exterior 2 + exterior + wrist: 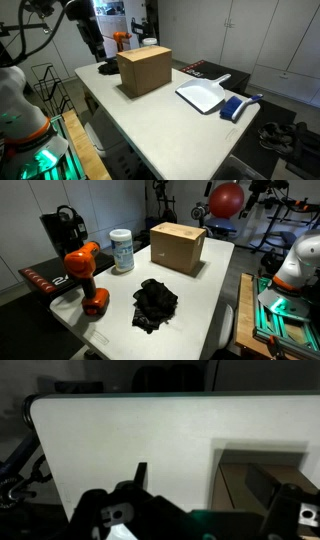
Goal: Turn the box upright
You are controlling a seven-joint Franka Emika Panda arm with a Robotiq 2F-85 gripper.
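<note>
The plain brown cardboard box (178,247) stands on the white table (205,295), with closed faces toward both exterior views (144,70). In the wrist view a brown part of it (255,480) shows at the lower right. My gripper (215,500) is open and empty, with its fingers wide apart. It hangs above the table, apart from the box. In an exterior view it shows as a dark shape (93,43) at the end of the arm, over the far end of the table.
An orange drill (85,275), a white tub (122,250) and a black cloth (63,228) share the table. A white dustpan (203,96) and a blue brush (238,106) lie beyond the box. The robot base (300,265) stands beside the table.
</note>
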